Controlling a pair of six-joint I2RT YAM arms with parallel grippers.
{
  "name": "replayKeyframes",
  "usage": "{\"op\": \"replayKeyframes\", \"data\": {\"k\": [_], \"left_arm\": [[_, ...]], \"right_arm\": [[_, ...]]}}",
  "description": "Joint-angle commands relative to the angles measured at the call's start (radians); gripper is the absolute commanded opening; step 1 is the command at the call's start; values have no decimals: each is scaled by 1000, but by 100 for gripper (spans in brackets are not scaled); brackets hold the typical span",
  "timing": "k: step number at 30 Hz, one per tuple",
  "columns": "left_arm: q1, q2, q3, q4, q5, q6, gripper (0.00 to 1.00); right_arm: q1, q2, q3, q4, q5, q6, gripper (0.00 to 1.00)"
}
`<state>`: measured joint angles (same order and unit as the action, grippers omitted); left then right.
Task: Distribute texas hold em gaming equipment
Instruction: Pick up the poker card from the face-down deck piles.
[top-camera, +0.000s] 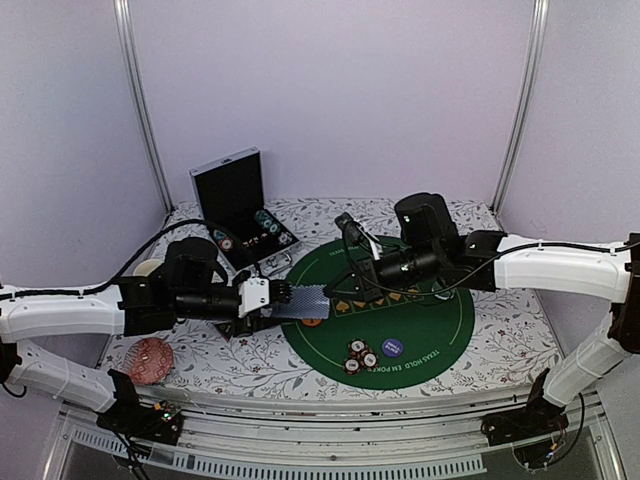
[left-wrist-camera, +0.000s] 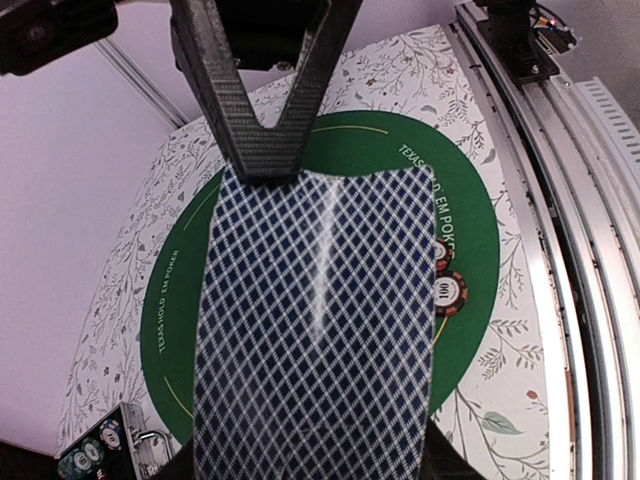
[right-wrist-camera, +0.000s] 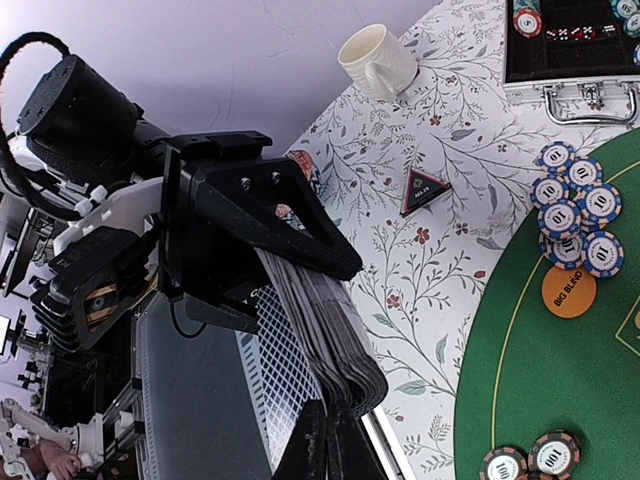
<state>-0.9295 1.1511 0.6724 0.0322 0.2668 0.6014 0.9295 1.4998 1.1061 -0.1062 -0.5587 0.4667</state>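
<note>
Pinching the card deck (top-camera: 300, 302) over the green mat (top-camera: 440, 325), left jaws face right jaws pressed together at its edge.

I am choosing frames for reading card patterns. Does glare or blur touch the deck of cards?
Left wrist view: a white glare streak runs down the back of the deck of cards, the pattern otherwise sharp. Right wrist view: the stacked edges are clear, no glare. Top view: the deck is small and soft, its pattern merging to grey.
</note>
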Motion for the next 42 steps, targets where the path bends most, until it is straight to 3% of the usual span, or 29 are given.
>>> {"op": "replayKeyframes", "data": {"k": [1, 25, 36, 42], "left_arm": [[-17, 8, 9, 24, 8, 3, 43], [-17, 3, 9, 23, -3, 0, 43], [-17, -1, 9, 23, 3, -1, 43], [-17, -7, 12, 21, 5, -2, 43]], "right_arm": [[3, -42, 18, -26, 20, -26, 4], [-34, -181, 14, -41, -35, -62, 2], [-215, -368, -71, -126, 72, -48, 2], [-332, -365, -183, -138, 82, -28, 2]]}}
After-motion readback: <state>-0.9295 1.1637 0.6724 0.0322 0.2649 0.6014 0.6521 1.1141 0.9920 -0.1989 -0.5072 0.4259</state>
